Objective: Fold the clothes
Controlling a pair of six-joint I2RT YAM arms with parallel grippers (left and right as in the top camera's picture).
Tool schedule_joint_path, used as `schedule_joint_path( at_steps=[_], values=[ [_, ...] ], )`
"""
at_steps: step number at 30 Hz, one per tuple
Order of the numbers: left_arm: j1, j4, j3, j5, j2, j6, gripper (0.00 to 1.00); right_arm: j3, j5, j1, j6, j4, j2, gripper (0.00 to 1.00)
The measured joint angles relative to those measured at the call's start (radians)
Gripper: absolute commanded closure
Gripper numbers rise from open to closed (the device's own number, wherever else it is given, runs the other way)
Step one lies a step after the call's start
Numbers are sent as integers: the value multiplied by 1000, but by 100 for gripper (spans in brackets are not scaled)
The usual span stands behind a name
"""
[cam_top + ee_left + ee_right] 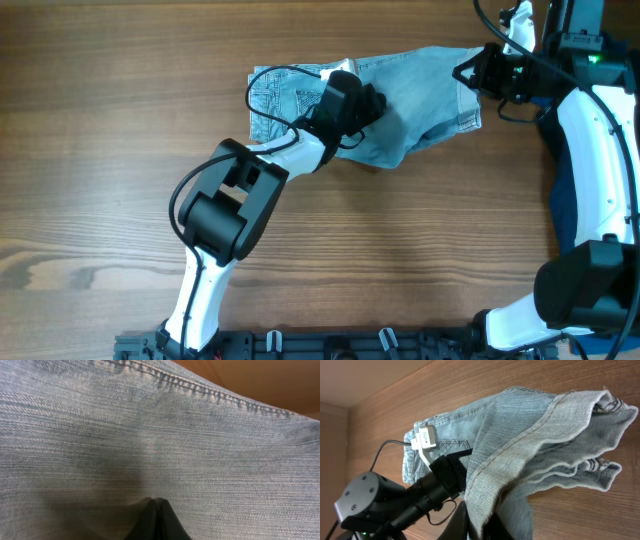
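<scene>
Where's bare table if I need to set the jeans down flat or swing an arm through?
Open wood lies left of the jeans and across the near half of the table, between the two arms. It is crowded at the far right, where the right pincer is shut on denim.

Overhead downward; wrist views close (shared jeans (400,100))

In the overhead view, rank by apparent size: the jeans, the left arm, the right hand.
1. Left arm: covers most area, though it rises nearer the camera, so this is only roughly ahead.
2. Jeans: close second, partly hidden by the arm.
3. Right hand: clearly smallest.
</scene>
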Motion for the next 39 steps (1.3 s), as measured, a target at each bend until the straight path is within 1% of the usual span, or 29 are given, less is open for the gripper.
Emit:
schedule_joint_path(
  at_steps=[4,9,10,12,14,16,19,21,23,25,26,29,31,33,35,36,39],
  values=[
    [-1,23,0,2,38,0,96,0,0,0,0,0,0,96],
    [15,30,23,50,51,0,96,0,0,0,0,0,0,96],
    [24,26,39,67,51,0,95,0,0,0,0,1,0,96],
    [51,16,82,102,48,0,90,0,0,0,0,1,0,96],
    [87,3,128,122,40,0,89,0,0,0,0,1,0,95],
    [119,-32,159,126,31,-1,90,0,0,0,0,1,0,96],
    [164,-93,179,133,18,0,96,0,0,0,0,1,0,96],
    [211,-180,185,161,10,0,96,0,0,0,0,0,0,96],
    [280,-269,186,222,3,13,96,0,0,0,-2,-2,0,96],
    [378,-389,187,296,-5,44,95,0,0,0,-11,-3,0,96],
    [423,-436,186,314,-12,59,92,0,0,0,-14,-3,0,96],
    [575,-600,184,359,-57,135,77,0,0,0,-19,-7,0,96],
    [659,-676,183,373,-97,192,67,0,0,0,-22,-7,0,96],
    [713,-740,184,376,-137,249,63,0,0,0,-23,-8,0,95],
    [729,-798,187,367,-161,303,62,0,0,0,-23,-8,0,96],
    [727,-813,187,363,-165,328,58,0,0,0,-23,-8,0,96],
    [692,-845,187,346,-159,413,43,0,0,0,-23,-9,0,96]
  ],
)
